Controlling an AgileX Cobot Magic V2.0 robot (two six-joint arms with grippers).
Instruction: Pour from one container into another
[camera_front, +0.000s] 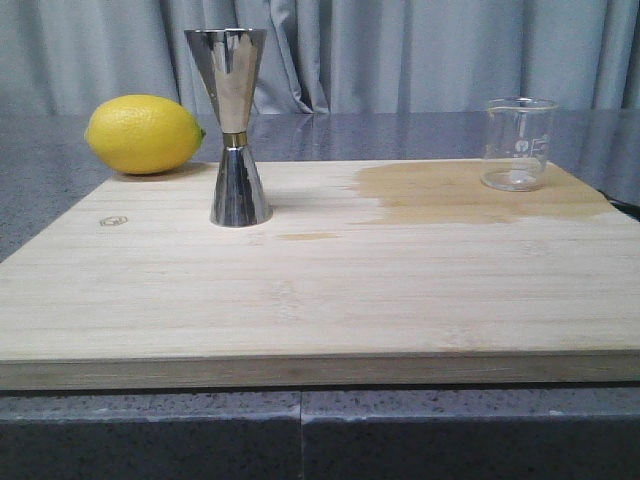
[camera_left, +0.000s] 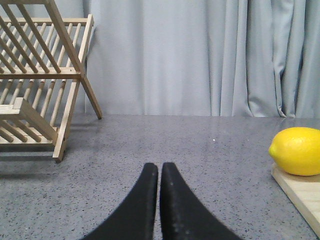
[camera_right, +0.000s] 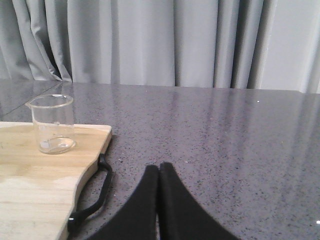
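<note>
Both claws closed and empty, off the pale wooden board.
Small clear glass beaker, on the board's damp patch, could slip when gripped, missing the tall steel hourglass jigger.

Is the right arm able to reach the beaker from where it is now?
Probably yes. In the right wrist view the beaker stands upright near the board edge, with that edge and the board's black handle between it and the right gripper. Its jaws are shut, so they must open first.
</note>
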